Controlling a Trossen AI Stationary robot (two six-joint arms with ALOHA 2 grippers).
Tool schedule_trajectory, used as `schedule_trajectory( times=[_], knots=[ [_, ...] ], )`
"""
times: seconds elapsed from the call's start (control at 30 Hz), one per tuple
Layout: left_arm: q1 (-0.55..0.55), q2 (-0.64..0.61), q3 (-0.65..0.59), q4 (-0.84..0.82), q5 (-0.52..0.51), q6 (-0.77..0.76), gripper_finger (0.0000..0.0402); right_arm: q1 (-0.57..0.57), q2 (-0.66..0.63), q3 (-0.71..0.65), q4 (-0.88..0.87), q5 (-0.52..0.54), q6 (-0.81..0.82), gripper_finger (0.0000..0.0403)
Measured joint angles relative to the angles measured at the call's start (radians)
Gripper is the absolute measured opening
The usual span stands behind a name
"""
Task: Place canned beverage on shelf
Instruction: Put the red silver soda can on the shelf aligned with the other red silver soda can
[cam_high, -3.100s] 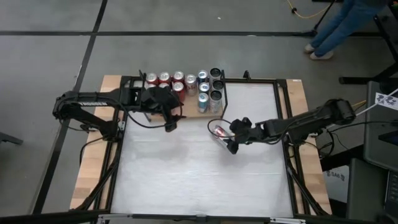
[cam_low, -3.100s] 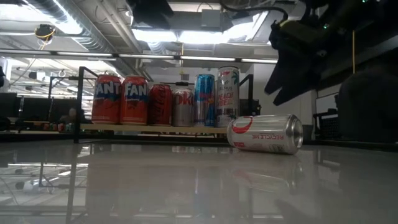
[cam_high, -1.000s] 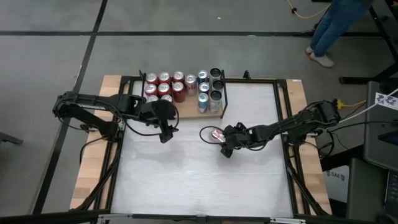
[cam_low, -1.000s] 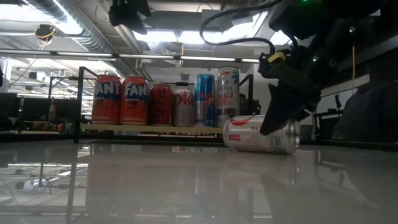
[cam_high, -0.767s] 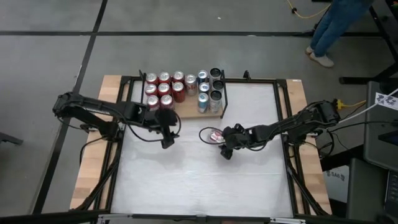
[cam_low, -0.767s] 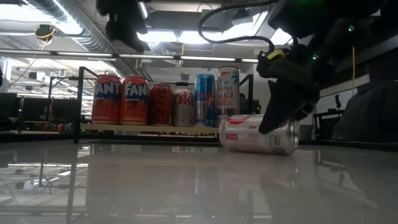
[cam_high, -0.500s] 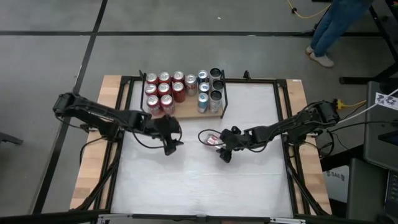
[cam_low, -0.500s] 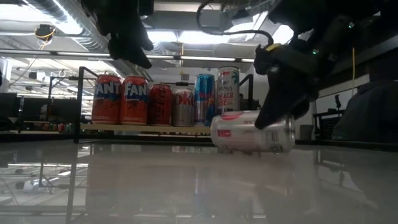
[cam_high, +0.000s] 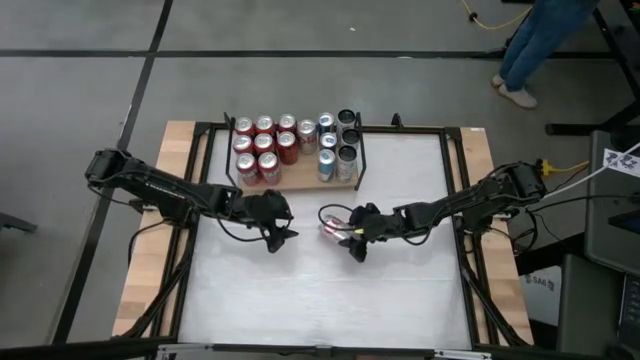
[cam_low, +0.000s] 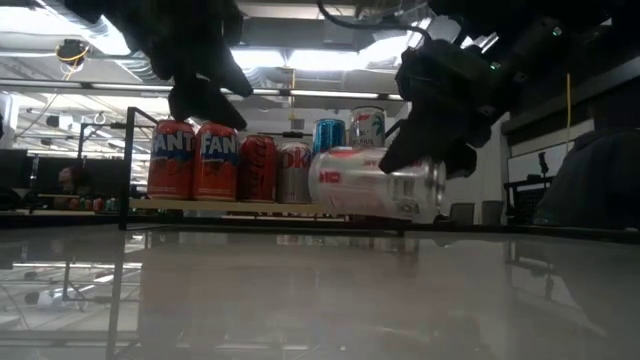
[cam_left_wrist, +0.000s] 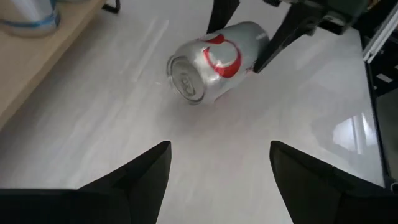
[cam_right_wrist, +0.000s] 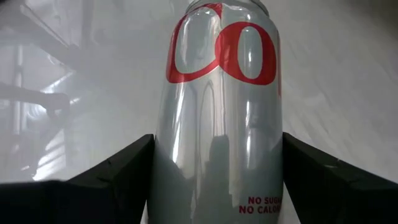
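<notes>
Lifted now, silver red-lettered can (cam_low: 372, 184) lies sideways.

Grey floor (cam_high: 330, 90) crossed by dark lines; a person's legs (cam_high: 535, 40) stand top right.

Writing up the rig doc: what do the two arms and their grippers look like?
Both are dark, near-black jointed arms with loose black cables looping near the wrists. The left gripper and right gripper each end in two flat, black fingers tapering to pointed tips. No markings are legible.
</notes>
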Motion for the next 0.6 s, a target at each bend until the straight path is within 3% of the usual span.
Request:
schedule_trajectory(
  times=[0.4,0.6],
  knots=[
    [0.001,0.0,-0.001,0.021,-0.004,-0.346,0.0266,-0.001,-0.002,0.002,0.14,0.005,-0.132,0.0294],
    [0.001,0.0,-0.001,0.072,0.01,-0.433,0.0266,-0.001,-0.003,0.003,0.196,0.005,-0.216,0.0294]
  ],
)
